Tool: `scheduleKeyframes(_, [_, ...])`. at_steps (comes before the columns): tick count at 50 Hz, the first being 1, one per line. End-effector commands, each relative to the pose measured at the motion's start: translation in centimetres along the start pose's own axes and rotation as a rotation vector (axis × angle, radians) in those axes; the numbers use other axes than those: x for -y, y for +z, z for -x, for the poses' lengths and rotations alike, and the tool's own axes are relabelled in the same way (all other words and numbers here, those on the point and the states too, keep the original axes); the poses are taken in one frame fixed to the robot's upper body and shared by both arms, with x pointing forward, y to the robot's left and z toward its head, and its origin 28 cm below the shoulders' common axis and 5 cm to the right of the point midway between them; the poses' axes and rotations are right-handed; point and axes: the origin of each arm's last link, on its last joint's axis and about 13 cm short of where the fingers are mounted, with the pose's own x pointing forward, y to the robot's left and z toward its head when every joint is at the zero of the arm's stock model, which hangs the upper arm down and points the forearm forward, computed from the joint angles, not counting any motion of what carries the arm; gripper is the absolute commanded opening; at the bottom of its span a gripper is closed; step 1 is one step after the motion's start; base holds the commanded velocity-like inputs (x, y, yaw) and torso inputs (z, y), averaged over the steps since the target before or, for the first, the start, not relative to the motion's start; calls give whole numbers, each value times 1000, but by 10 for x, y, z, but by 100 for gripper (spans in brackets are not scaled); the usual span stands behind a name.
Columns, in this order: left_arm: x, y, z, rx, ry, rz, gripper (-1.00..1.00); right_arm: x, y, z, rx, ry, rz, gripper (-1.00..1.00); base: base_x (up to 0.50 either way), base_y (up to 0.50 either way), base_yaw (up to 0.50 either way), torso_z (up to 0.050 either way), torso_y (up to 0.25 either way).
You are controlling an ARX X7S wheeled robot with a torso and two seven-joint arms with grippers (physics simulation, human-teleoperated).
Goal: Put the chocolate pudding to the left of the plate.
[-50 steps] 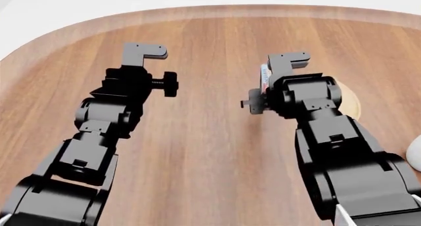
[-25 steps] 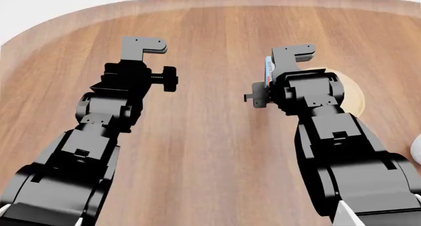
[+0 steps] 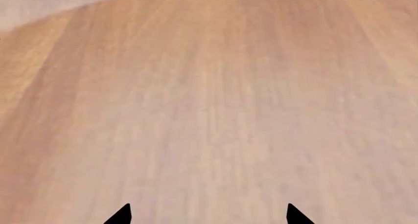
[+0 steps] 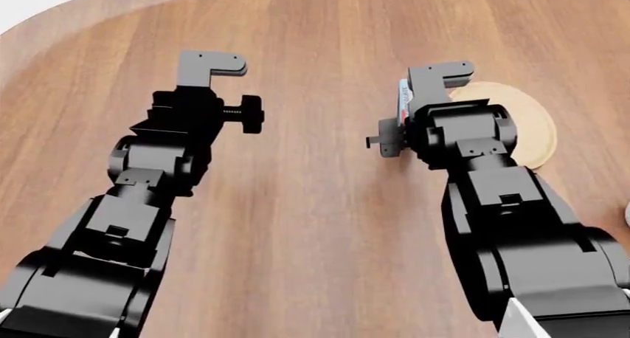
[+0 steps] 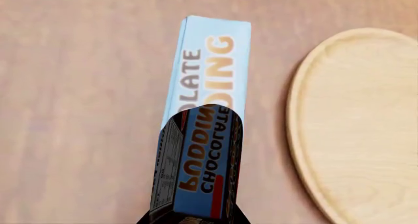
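The chocolate pudding [image 5: 207, 87] is a light blue box with orange and red lettering, standing on edge in my right gripper [image 5: 193, 216], whose jaws are shut on its near end. In the head view the pudding [image 4: 402, 102] shows as a thin strip left of the right gripper [image 4: 441, 74]. The plate [image 4: 527, 128] is a tan wooden disc just right of the box, and it also shows in the right wrist view [image 5: 359, 126]. I cannot tell whether the box touches the table. My left gripper [image 4: 212, 63] is open and empty over bare wood, fingertips wide apart in its wrist view [image 3: 209, 216].
The wooden table [image 4: 315, 205] has a rounded far left edge [image 4: 40, 21]. A sliver of a pale object [image 4: 627, 214] shows at the right edge of the head view, beside my right arm.
The head view has shifted, so the table's far edge has slid up and more of the plate shows. The right gripper still holds the box left of the plate.
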Motion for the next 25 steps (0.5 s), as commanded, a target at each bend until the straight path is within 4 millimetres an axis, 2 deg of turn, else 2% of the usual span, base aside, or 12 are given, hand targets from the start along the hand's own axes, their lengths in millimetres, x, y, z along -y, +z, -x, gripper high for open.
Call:
scheduleKeyframes(1, [-1, 2, 1, 3, 4, 2, 100, -1, -4, -2, -12, -4, 18, -100, 0, 0, 0, 0, 0])
scheduleKeyframes(25, [-5, -1, -1, -6, 12, 5, 100, -4, -14, -5, -49, -2, 26, -100, 0, 0, 0, 0, 0])
